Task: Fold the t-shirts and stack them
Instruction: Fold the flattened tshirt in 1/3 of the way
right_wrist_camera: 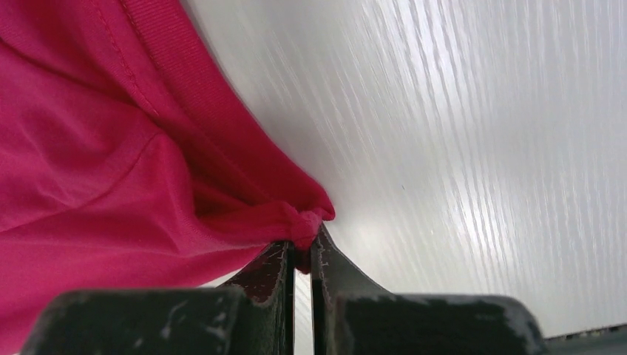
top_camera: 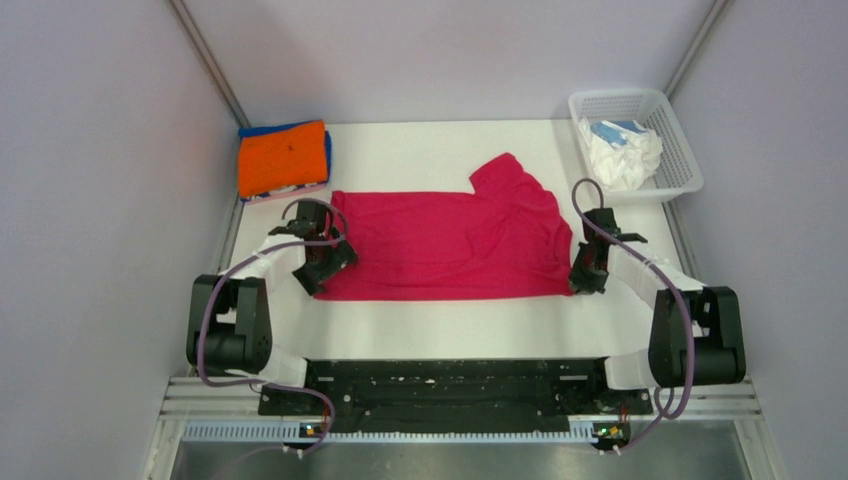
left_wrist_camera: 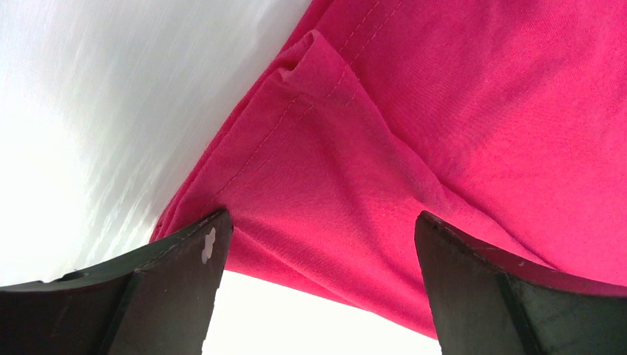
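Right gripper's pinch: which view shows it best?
Right wrist: the right gripper is shut on a bunched edge of the pink shirt. Top external shows only where it sits; left wrist misses it.

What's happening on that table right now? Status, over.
Right pincer shut on pink shirt corner. Left pincer open, straddling its other end. Nothing in the way.

**Robot test cell in a laboratory.** A white worktop (top_camera: pixel 450 340) is enclosed on three sides by plain pale panels (top_camera: pixel 90 200) held in metal corner posts (top_camera: pixel 208 60). Two black-and-white arms, left (top_camera: pixel 240 320) and right (top_camera: pixel 690 330), are bolted to a black base plate (top_camera: pixel 450 385) on a slotted metal rail (top_camera: pixel 450 430) at the near edge, with purple cables (top_camera: pixel 203 340) looped alongside.
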{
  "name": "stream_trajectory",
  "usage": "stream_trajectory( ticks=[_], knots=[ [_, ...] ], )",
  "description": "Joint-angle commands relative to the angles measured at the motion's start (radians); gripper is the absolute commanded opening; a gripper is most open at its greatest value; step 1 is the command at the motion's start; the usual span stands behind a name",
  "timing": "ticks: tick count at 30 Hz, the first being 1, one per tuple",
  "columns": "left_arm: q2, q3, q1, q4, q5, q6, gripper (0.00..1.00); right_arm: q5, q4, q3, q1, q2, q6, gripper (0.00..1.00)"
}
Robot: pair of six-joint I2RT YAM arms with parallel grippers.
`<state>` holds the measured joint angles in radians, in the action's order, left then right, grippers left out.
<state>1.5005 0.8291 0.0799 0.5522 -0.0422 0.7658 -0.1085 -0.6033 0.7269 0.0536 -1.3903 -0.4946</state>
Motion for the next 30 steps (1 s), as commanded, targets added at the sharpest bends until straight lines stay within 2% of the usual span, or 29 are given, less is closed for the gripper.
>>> stream_trajectory(
  ticks=[1, 4, 6, 11, 13, 14, 19, 22, 26, 30],
  knots=[
    [-0.043, -0.126, 0.025, 0.179, 0.028, 0.061, 0.99, -0.045, -0.13, -0.06, -0.017, 0.108, -0.061, 0.0],
    [-0.102, -0.161, 0.049, 0.191, 0.037, 0.086, 0.99, -0.031, -0.149, -0.091, -0.016, 0.185, -0.094, 0.02],
    [-0.128, -0.17, 0.057, 0.198, 0.036, 0.098, 0.99, -0.024, -0.149, -0.081, -0.017, 0.217, -0.101, 0.12],
    [-0.173, -0.096, 0.061, 0.232, 0.02, 0.088, 0.99, -0.092, -0.176, 0.001, -0.017, 0.232, -0.053, 0.59],
    [-0.192, -0.034, 0.061, 0.254, 0.017, 0.074, 0.99, -0.131, -0.202, 0.059, -0.017, 0.243, -0.035, 0.92],
    [-0.203, -0.002, 0.061, 0.265, 0.013, 0.066, 0.99, -0.147, -0.213, 0.088, -0.017, 0.253, -0.025, 0.98],
    [-0.204, 0.172, 0.061, 0.326, -0.057, 0.022, 0.99, -0.19, -0.192, 0.209, -0.017, 0.299, 0.007, 0.99],
    [-0.143, 0.252, 0.06, 0.28, -0.118, -0.003, 0.99, -0.154, -0.041, 0.237, -0.016, 0.295, 0.02, 0.99],
    [0.011, 0.393, 0.052, 0.204, -0.19, -0.041, 0.99, -0.017, 0.143, 0.273, -0.016, 0.232, 0.053, 0.99],
    [0.213, 0.588, 0.034, 0.18, -0.249, -0.074, 0.99, 0.161, 0.309, 0.315, -0.007, 0.102, 0.048, 0.99]
  ],
)
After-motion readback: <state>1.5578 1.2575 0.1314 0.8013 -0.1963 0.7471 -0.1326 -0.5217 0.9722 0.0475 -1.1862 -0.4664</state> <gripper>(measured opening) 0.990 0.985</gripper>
